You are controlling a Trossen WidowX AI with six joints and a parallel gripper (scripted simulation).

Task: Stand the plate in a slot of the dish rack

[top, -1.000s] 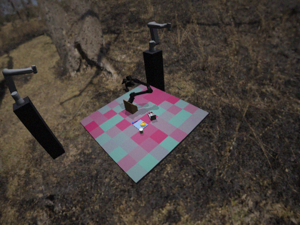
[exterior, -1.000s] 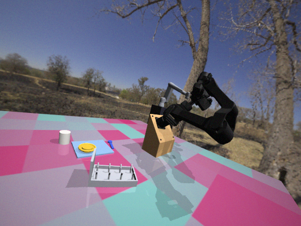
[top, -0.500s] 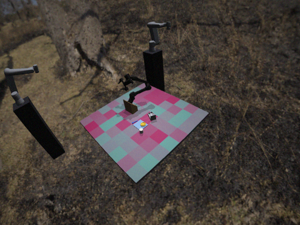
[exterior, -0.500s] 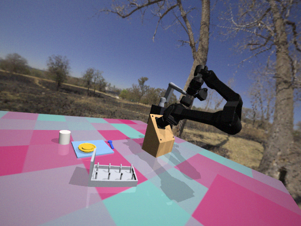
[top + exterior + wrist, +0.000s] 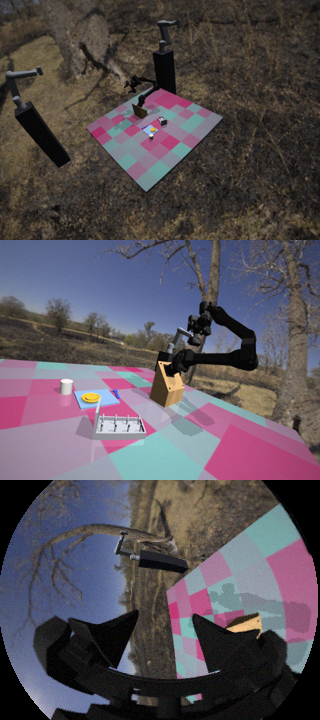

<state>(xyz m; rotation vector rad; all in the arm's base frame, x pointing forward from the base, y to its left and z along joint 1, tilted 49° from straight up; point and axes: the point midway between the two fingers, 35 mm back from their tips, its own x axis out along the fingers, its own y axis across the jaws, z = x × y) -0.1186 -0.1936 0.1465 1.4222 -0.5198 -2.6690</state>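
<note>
The yellow plate (image 5: 153, 129) (image 5: 90, 397) lies flat on a light blue mat (image 5: 147, 132) (image 5: 108, 398) near the middle of the checkered table. The grey dish rack (image 5: 162, 120) (image 5: 118, 428) stands empty on the table just beside the mat, with its rails pointing up. My gripper (image 5: 130, 87) (image 5: 193, 334) (image 5: 166, 615) is open and empty. It is raised high near the table's back edge, above and behind a wooden block (image 5: 139, 111) (image 5: 166, 387) (image 5: 243, 623), far from the plate and the rack.
A white cup (image 5: 151, 136) (image 5: 66, 386) stands next to the mat. A small blue spoon (image 5: 144, 127) (image 5: 116, 393) lies at the mat's edge. Two dark posts (image 5: 164, 69) (image 5: 38, 131) with grey robot arms on top stand beside the checkered table (image 5: 155, 170) (image 5: 232, 451).
</note>
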